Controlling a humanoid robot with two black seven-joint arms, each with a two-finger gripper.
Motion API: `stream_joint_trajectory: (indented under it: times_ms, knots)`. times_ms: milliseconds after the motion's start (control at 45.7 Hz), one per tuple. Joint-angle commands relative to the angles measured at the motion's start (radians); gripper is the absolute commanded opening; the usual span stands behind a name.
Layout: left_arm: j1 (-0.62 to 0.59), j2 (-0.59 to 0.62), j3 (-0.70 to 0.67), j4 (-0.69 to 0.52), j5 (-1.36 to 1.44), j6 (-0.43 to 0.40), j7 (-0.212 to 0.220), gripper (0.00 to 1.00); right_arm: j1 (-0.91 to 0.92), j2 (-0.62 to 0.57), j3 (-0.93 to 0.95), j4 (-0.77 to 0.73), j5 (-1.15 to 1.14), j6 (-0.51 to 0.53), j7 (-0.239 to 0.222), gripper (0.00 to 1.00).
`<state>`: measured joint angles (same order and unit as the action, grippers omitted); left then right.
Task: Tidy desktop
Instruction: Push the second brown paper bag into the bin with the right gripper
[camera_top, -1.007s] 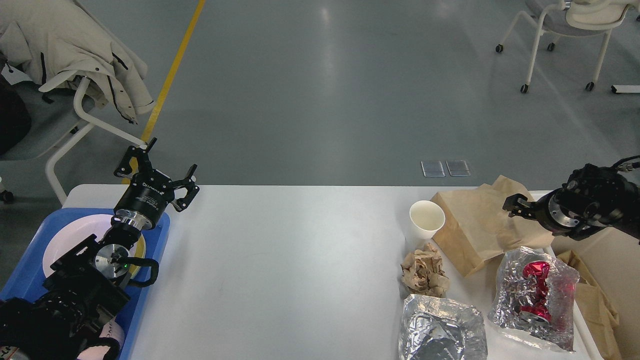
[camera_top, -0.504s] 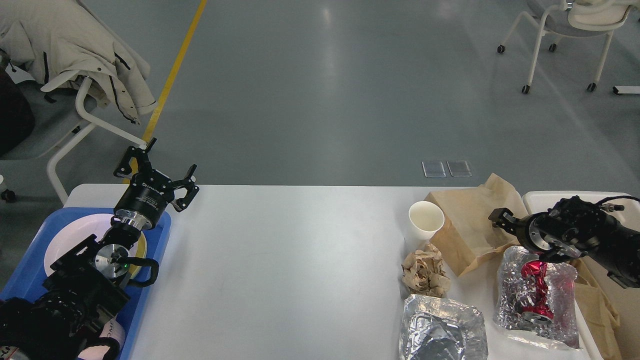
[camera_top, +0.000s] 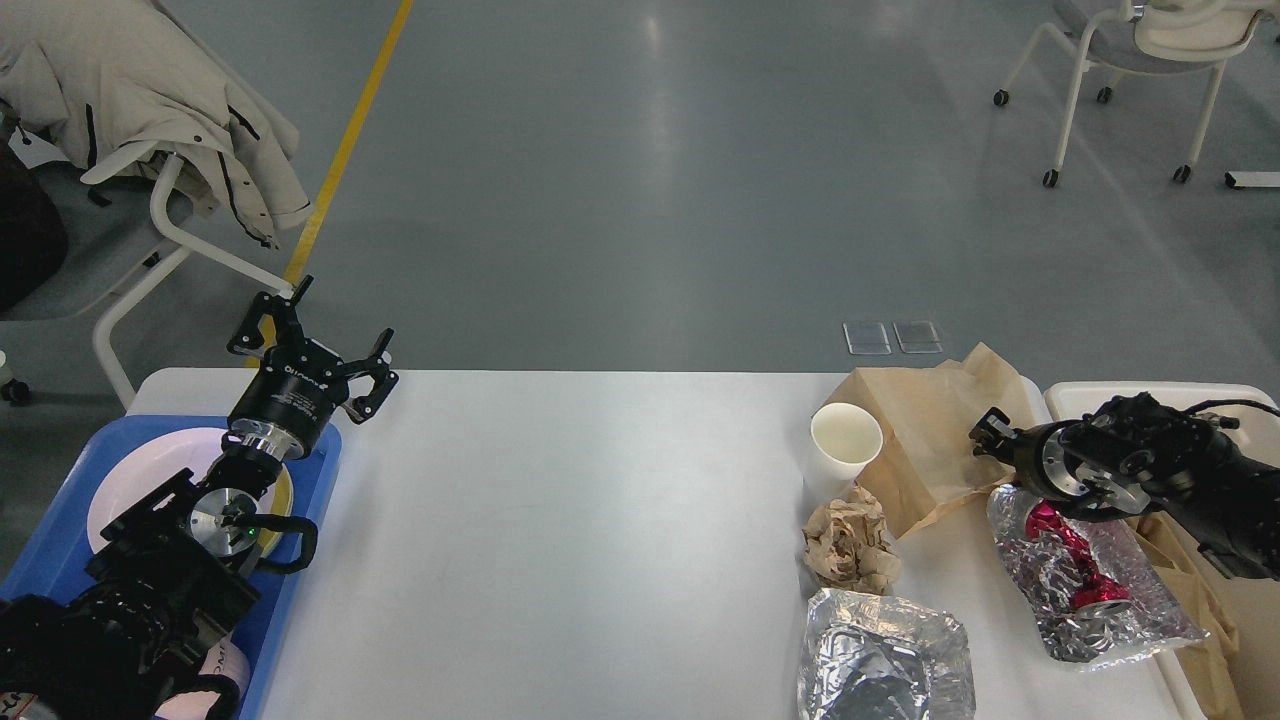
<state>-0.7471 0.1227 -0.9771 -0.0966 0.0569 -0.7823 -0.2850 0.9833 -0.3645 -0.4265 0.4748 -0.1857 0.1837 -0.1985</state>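
Note:
The white desktop (camera_top: 600, 520) fills the lower part of the head view. My left gripper (camera_top: 318, 350) is open and empty above the table's far left edge, over the blue tray (camera_top: 322, 470). My right gripper (camera_top: 985, 432) is low at the right edge of the brown paper bag (camera_top: 920, 440); it looks dark and small, so its fingers cannot be told apart. A white paper cup (camera_top: 846, 440) stands against the bag's left side. A crumpled brown paper ball (camera_top: 850, 545), a silver foil bag (camera_top: 885, 660) and a foil wrap with a red object (camera_top: 1090, 585) lie nearby.
The blue tray holds a white plate (camera_top: 130, 480). A cream-white bin (camera_top: 1150, 392) sits at the table's right end with brown paper (camera_top: 1190, 610) in it. A chair with a coat (camera_top: 150, 100) stands at the back left, and another chair (camera_top: 1130, 60) at the back right.
My right arm has moved left and down to the paper bag's right edge. The bag and cup have shifted slightly left, and the foil wrap with the red object has turned. The left arm has not moved.

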Motion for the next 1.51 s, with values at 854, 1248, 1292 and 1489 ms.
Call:
stream_joint_trajectory:
  times_ms: [854, 1248, 1292, 1489]
  knots:
    - [0.000, 0.000, 0.000, 0.000, 0.000, 0.000, 0.000, 1.00, 1.009, -0.393, -0.306, 0.188, -0.149, 0.776, 0.158, 0.00]
    - [0.000, 0.000, 0.000, 0.000, 0.000, 0.000, 0.000, 1.00, 1.018, -0.448, -0.621, 0.099, -0.376, 0.714, 0.398, 0.00]
    - [0.000, 0.000, 0.000, 0.000, 0.001, 0.000, 0.000, 1.00, 0.918, -0.467, -0.629, 0.064, -0.377, 0.631, 0.412, 0.00]
    - [0.000, 0.000, 0.000, 0.000, 0.001, 0.000, 0.000, 1.00, 0.298, -0.459, -0.612, -0.174, -0.353, 0.206, 0.441, 0.00]
